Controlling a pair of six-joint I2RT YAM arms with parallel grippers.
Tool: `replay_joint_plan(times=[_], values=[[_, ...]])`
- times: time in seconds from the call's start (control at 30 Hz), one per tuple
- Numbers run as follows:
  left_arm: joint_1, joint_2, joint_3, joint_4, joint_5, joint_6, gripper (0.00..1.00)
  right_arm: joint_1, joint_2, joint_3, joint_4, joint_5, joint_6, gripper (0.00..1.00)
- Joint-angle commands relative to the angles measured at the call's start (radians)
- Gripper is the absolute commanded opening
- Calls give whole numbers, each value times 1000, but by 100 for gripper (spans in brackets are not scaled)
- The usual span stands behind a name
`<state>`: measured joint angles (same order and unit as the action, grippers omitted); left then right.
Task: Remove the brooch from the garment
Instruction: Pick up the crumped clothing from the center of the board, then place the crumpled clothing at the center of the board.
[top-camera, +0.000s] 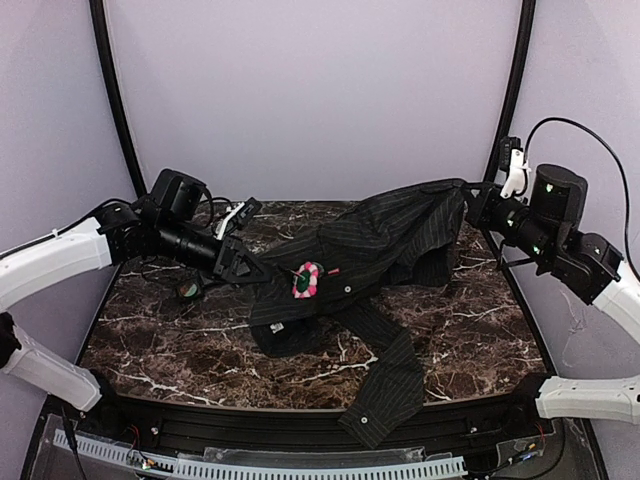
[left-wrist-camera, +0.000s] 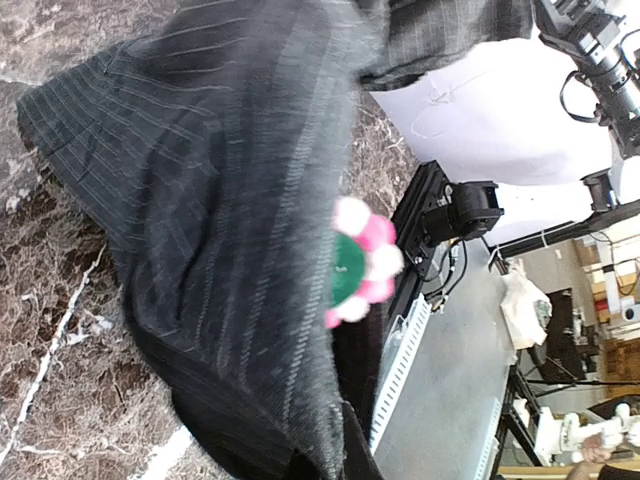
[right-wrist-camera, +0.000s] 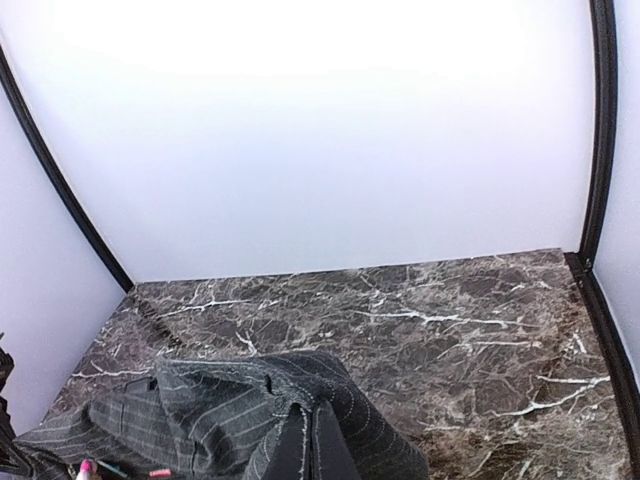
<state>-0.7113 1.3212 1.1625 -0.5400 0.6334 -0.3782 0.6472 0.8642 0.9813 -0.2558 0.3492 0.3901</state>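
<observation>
Pinching the garment (top-camera: 380, 240) with both claws, left gripper (top-camera: 250, 268) beside the brooch (top-camera: 307, 280) at the table (top-camera: 480, 330) centre, right gripper (top-camera: 468, 202) (at the far-right corner), we risk tearing cloth by pulling apart.

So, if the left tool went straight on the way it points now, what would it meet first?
The shirt that the left tool grips, then probably the brooch; depth is unclear.

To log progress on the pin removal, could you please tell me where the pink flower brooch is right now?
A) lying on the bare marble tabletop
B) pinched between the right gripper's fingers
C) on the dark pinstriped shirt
C: the brooch sits on the shirt, well away from the right gripper.
</observation>
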Motion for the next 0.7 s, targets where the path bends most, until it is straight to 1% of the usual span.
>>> replay_joint_plan(times=[0.0, 0.07, 0.13, 0.2, 0.23, 0.27, 0.3, 0.33, 0.37, 0.4, 0.43, 0.47, 0.5, 0.53, 0.57, 0.6, 0.67], values=[[106, 43, -168, 124, 219, -45, 1, -8, 89, -4, -11, 64, -30, 0], [177, 116, -219, 134, 209, -43, 1, -25, 162, -23, -4, 60, 3, 0], [213, 187, -249, 124, 189, -20, 1, -52, 247, -45, 11, 23, 48, 0], [226, 265, -245, 79, 133, 20, 2, -66, 307, -61, 34, -41, 79, 0], [226, 290, -231, 45, 103, 50, 8, -67, 330, -64, 44, -71, 83, 3], [226, 325, -224, 32, 95, 61, 12, -67, 347, -61, 50, -95, 84, 9], [226, 336, -208, 14, 79, 82, 21, -66, 355, -58, 56, -116, 79, 18], [227, 344, -198, 4, 67, 92, 27, -66, 355, -59, 61, -134, 69, 30], [227, 343, -174, -27, 29, 118, 41, -64, 349, -59, 65, -147, 53, 44], [227, 336, -155, -46, 6, 133, 48, -63, 336, -61, 66, -162, 35, 57], [227, 324, -117, -91, -62, 162, 59, -59, 322, -64, 64, -176, 20, 65], [227, 316, -76, -131, -95, 176, 67, -58, 305, -66, 58, -187, 10, 72], [227, 298, -56, -144, -159, 203, 69, -56, 285, -69, 53, -201, -3, 77], [226, 288, -22, -157, -183, 225, 74, -52, 276, -73, 47, -215, -9, 80], [224, 271, -8, -158, -213, 234, 76, -47, 259, -77, 41, -230, -12, 82], [223, 263, 16, -151, -230, 255, 81, -44, 249, -84, 41, -246, -10, 83], [211, 246, 45, -131, -242, 294, 87, -35, 232, -107, 48, -272, -2, 86]])
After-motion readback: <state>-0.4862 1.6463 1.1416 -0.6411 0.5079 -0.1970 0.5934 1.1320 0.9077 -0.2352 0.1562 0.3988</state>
